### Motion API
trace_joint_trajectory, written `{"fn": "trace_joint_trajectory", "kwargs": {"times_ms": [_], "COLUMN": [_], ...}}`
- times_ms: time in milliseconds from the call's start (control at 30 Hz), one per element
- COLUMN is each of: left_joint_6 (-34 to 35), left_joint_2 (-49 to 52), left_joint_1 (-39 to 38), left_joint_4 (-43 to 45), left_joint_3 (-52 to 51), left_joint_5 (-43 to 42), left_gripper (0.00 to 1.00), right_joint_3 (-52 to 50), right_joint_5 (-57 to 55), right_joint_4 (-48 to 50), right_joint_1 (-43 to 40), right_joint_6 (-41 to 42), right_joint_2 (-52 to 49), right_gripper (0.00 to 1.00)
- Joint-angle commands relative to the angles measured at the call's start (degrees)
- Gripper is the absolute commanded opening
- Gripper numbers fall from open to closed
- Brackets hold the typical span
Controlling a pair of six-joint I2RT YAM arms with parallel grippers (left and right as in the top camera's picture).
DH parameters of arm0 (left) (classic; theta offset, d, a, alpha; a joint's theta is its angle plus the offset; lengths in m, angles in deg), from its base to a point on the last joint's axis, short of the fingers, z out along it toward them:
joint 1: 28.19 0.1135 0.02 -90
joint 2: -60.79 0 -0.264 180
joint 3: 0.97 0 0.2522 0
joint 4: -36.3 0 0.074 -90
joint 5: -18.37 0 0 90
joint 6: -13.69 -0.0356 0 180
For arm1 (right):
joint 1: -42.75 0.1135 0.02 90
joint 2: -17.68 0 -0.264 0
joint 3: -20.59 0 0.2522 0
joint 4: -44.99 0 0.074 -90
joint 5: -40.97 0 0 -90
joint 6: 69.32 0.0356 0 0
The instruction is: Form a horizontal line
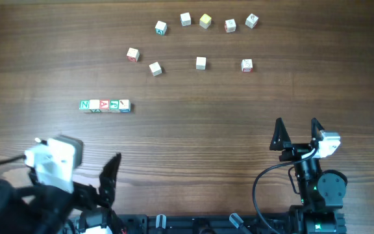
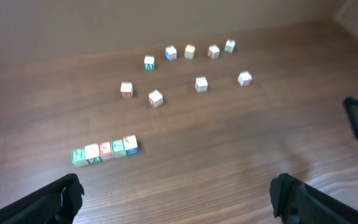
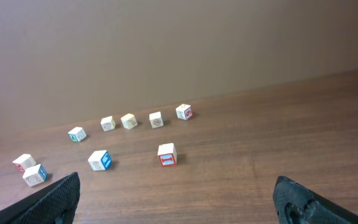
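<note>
Left gripper (image 2: 176, 198): spread wide, holding nothing.
Right gripper (image 1: 297, 130): spread wide, holding nothing.
Desk (image 1: 193, 136): brown wood; horizontal line (image 1: 105, 105), loose cubes (image 1: 201, 62) apart.

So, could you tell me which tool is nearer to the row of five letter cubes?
Left. The left tool sits on the robot's side of the row; the right tool is well off to the row's right.

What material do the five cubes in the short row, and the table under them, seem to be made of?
The row of five cubes: probably painted wood or plastic, matte white with green, red and teal printed letters. They are too small in view to settle which. The table: wood or wood-look laminate, brown with long straight grain lines and a soft, low sheen.
</note>
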Motion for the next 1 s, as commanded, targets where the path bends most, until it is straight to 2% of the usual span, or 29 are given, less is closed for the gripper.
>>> {"fn": "trace_joint_trajectory", "kwargs": {"times_ms": [0,167,367,500,700,833,967], "left_joint_6": [-0.7,-0.63,4.37,10.36,12.57,22.62,24.02], "left_joint_2": [-11.3,-27.15,-35.58,-35.93,-35.93,-35.93,-35.93], "left_joint_1": [-0.48,-0.9,-2.89,-4.44,-6.38,-6.67,-6.73], "left_joint_4": [7.23,16.44,30.86,44.13,64.04,68.39,69.18], "left_joint_3": [-15.21,-35.98,-51.95,-61.61,-74.03,-77.75,-78.25], "left_joint_5": [0.09,-2.51,-0.96,3.28,5.75,11.58,15.06], "left_gripper": [1.0,1.0,1.0,1.0,1.0,1.0,1.0], "right_joint_3": [0.0,0.0,0.0,0.0,0.0,0.0,0.0], "right_joint_5": [-0.13,-0.15,-0.15,-0.15,-0.15,-0.15,-0.15], "right_joint_4": [0.11,0.11,0.11,0.11,0.11,0.11,0.11], "right_joint_1": [-0.22,-0.22,-0.22,-0.22,-0.22,-0.22,-0.22], "right_joint_6": [0.85,0.83,0.83,0.85,0.83,0.85,0.83], "right_joint_2": [-0.24,-0.24,-0.24,-0.24,-0.24,-0.24,-0.24], "right_gripper": [0.99,1.0,1.0,1.0,1.0,1.0,1.0]}}
